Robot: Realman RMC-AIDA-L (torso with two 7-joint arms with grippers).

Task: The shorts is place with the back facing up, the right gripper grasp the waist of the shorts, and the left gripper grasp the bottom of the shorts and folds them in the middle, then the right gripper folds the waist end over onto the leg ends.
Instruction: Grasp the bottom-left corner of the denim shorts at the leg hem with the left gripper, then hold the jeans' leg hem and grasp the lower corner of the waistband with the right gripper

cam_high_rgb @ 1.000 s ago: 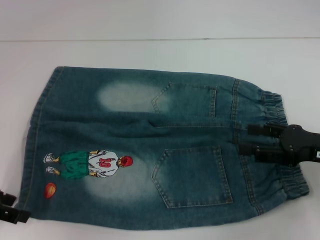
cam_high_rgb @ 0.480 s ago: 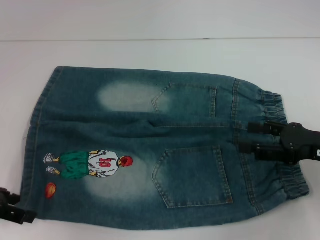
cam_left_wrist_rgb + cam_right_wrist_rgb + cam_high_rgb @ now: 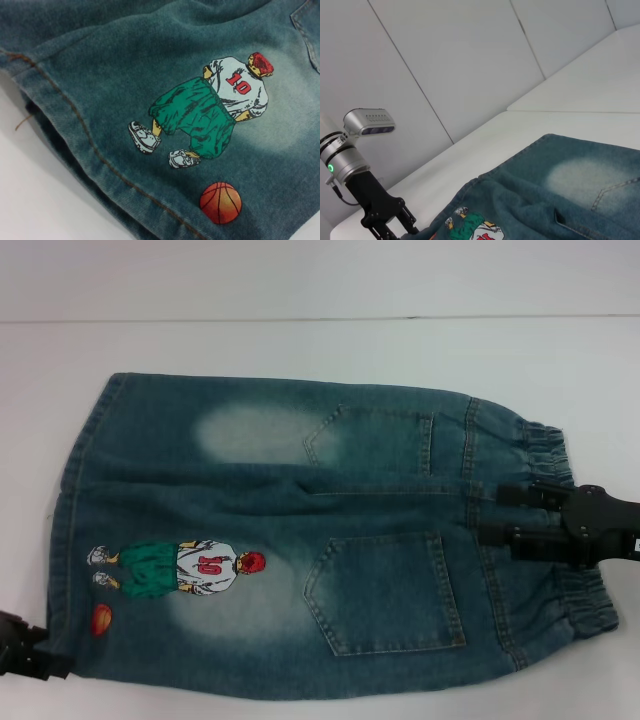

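Flat white counter [image 3: 300, 345], matte and plain, running back to a pale wall. Directly on it: faded blue denim shorts [image 3: 300, 530], spread flat, back pockets up, elastic waist toward the right side, leg hems toward the left. Printed on the nearer leg, a cartoon basketball player in green shorts and a numbered shirt [image 3: 210, 107], with an orange basketball [image 3: 220, 202] beside the hem. A loose thread [image 3: 22, 121] trailing from the hem onto the counter, thin and brown.
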